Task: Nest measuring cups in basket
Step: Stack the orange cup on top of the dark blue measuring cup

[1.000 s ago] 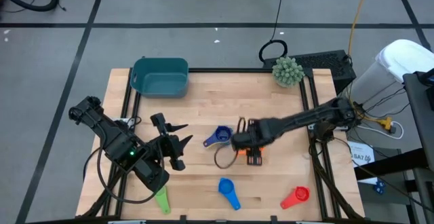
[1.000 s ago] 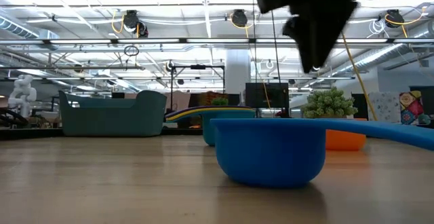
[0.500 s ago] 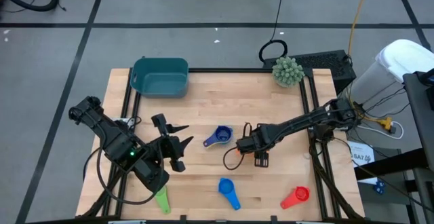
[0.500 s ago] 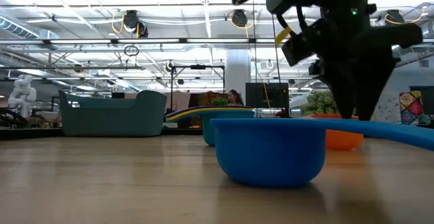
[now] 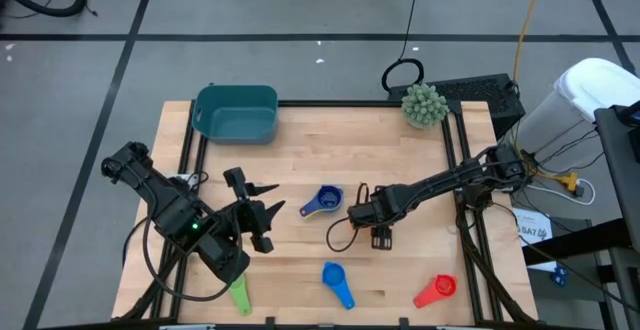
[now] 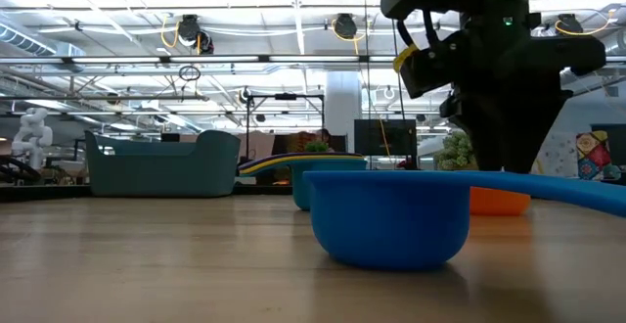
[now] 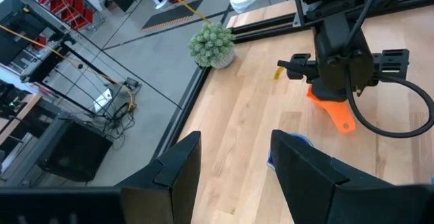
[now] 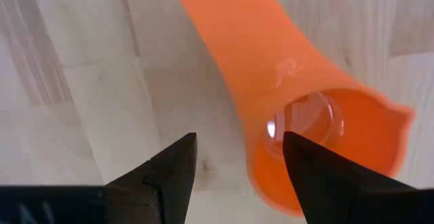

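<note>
While basket [image 5: 236, 113] sits empty, cups lie scattered; right gripper [image 8: 234, 159] hangs open over orange cup [image 8: 308, 125], a few cups already nested

Basket [image 5: 236, 112] far-left corner, plant [image 5: 424, 104] far-right, cups [image 5: 324, 201] mid-table

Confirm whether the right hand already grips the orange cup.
No: the right hand stands open above the orange cup, not touching it.

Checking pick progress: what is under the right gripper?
The orange measuring cup lies on the table directly below the right gripper, whose open fingers are not gripping it. From above, the arm covers the cup entirely.
</note>
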